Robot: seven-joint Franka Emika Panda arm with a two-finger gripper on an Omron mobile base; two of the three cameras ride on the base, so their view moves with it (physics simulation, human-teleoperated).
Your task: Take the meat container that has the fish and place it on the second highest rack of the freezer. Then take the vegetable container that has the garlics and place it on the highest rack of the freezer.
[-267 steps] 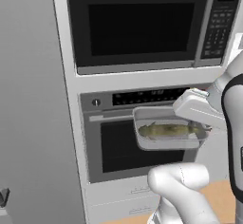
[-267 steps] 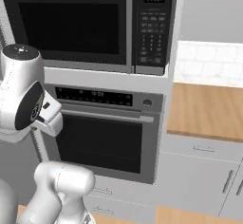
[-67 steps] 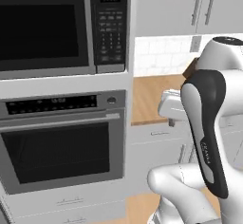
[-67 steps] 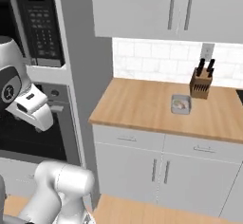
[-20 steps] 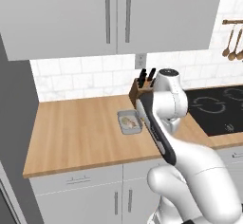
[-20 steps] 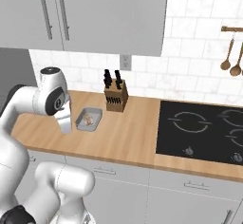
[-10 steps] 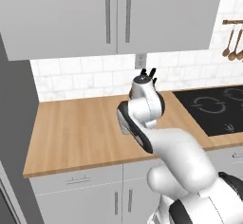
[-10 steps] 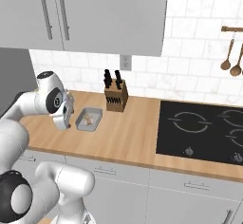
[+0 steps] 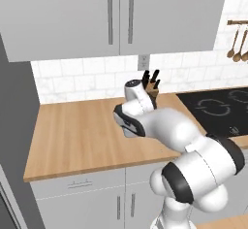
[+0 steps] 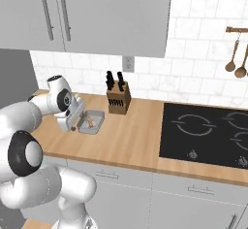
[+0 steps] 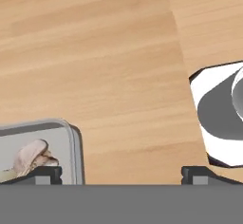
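- Left base view: arm folded over the wood counter, wrist and hand bunched mid-counter, toward the back. Knife block sits behind the arm by the back wall, cooktop at the right. Arm body blocks the tray here; can't tell the jaw state from this side.
- Right base view: gripper points down over the counter's left part, touching or just shy of the left rim of the grey tray. Tray holds pale lumps, reads as the garlics container, so this looks like the second pickup. Tray lies just left-front of the knife block, roughly midway between back wall and front edge. Its long axis runs roughly front-to-back, slightly skewed. Tray is to the gripper's right in this view, toward the cooktop side.
- Hand view: both fingertips at the bottom edge, wide apart, so jaws are spread with nothing between them. Tray corner with garlic inside sits at lower left; the left tip is over the tray interior just inside the rim, the right tip over bare counter.
- Key relation: tray is offset to the gripper's left in hand frame, not centred. Judgement: the hand is straddling the near rim wall, which could work as a rim pinch; otherwise it needs a shift toward the tray before closing.
- Risk: a shallow rim grab on one side may let the tray tilt on lift.
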